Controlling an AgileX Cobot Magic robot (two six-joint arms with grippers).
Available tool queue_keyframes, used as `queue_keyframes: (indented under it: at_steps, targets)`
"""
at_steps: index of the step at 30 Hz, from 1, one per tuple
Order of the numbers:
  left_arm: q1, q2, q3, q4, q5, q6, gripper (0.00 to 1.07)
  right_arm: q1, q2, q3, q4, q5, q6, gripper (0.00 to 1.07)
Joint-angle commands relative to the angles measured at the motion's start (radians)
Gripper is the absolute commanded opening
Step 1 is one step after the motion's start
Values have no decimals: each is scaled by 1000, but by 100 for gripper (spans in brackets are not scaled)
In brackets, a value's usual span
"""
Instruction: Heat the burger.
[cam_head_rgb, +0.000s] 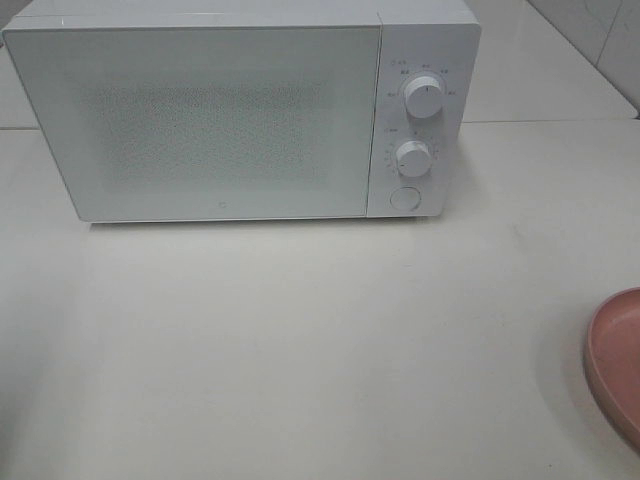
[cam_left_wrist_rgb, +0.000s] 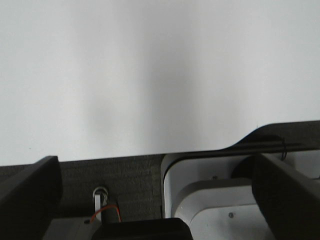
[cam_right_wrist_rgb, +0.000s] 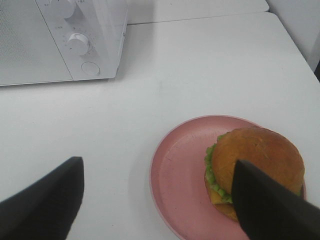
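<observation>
The burger (cam_right_wrist_rgb: 257, 160) sits upright on the pink plate (cam_right_wrist_rgb: 175, 170).

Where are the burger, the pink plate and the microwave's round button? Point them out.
burger (cam_right_wrist_rgb: 257, 155), right wrist view, top of bun.
pink plate (cam_right_wrist_rgb: 175, 170), right wrist view, bare inner surface.
round button (cam_head_rgb: 404, 198), exterior high view, its centre.
</observation>
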Motion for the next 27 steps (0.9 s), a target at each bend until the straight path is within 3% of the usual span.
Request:
queue_keyframes:
  at_steps: [1, 7, 21, 27]
  targets:
    - [2, -125, 7, 1, -9, -11, 98, -7, -25, 3, 2, -13, 3, 75]
    - [2, -258, 7, 0, -10, -11, 98, -7, -25, 3, 2, -13, 3, 75]
    - [2, -790, 7, -19, -14, -11, 98, -7, -25, 3, 2, -13, 3, 75]
    - [2, -850, 7, -23, -15, -11, 98, -7, -25, 3, 2, -13, 3, 75]
